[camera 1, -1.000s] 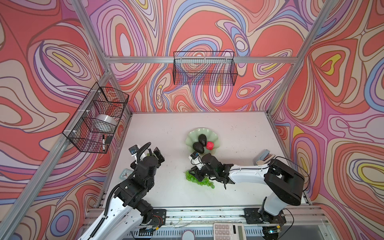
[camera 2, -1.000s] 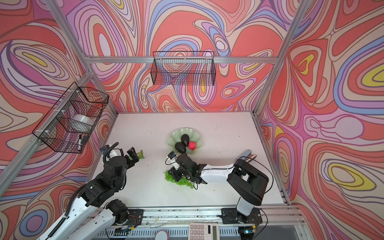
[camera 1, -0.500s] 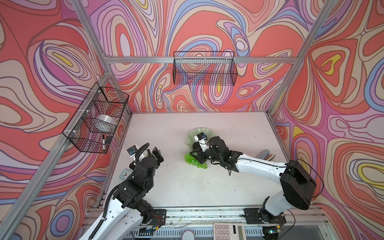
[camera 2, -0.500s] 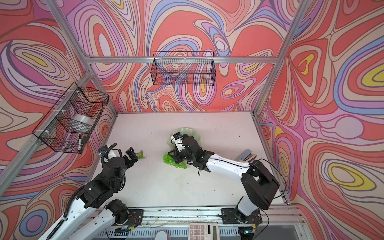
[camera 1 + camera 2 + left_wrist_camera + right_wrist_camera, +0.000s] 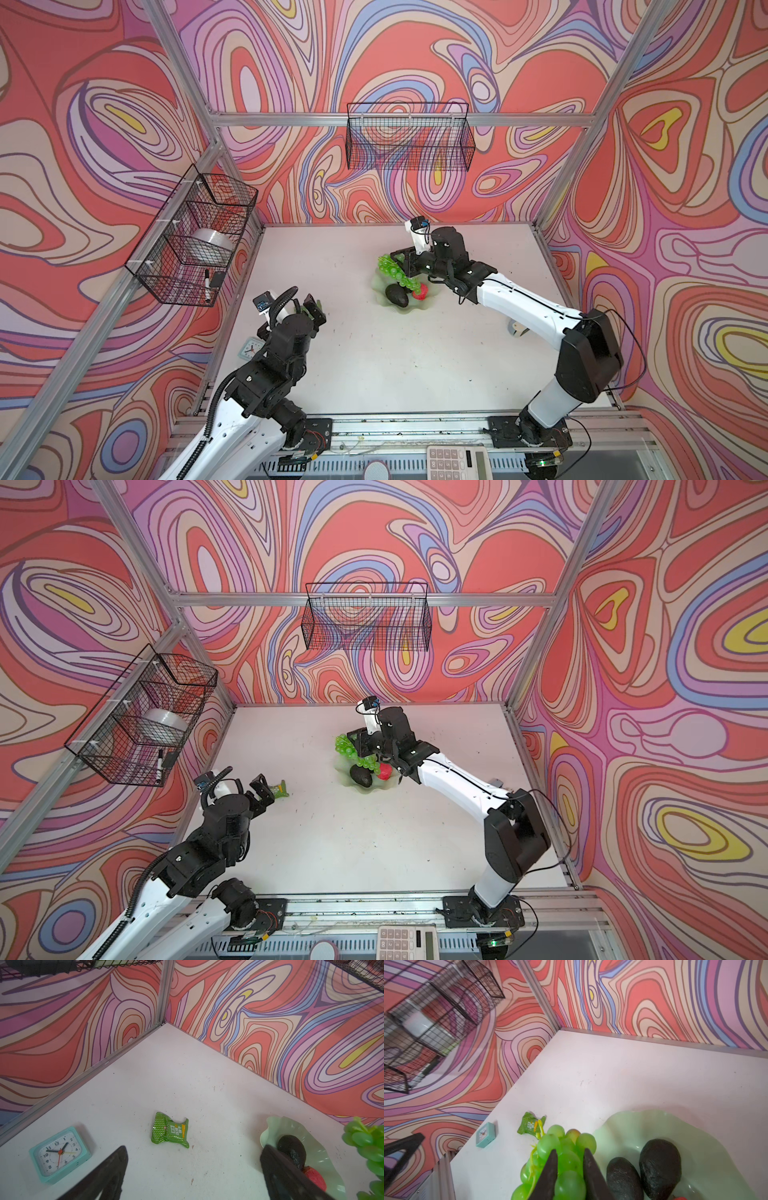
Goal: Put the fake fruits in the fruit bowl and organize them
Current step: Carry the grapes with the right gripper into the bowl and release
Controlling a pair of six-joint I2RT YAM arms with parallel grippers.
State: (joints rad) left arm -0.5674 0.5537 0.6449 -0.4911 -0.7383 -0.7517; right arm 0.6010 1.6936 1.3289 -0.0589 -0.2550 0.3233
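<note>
At the table's (image 5: 395,365) near left edge lies a small turquoise alarm clock (image 5: 59,1153). My left gripper (image 5: 194,1148) hovers just past it, fingers spread wide with nothing between them. Just beyond my fingertips a green snack packet (image 5: 170,1131) lies flat on the white surface. Farther in, around mid-table, sits the mint-green fruit bowl (image 5: 415,309) with its wavy rim. Two blackish avocados (image 5: 658,1167) lie side by side in it, touching, and the red strawberry (image 5: 420,292) rests just to their right inside the bowl. My right gripper (image 5: 570,1151) reaches over the bowl's far left side, fingers narrowed onto the bunch of green grapes (image 5: 392,272) and pinching it around the middle. The bunch hangs across the bowl's left rim and beside the avocados; I cannot tell whether it touches them. On the far wall hangs a black wire basket (image 5: 409,141).
</note>
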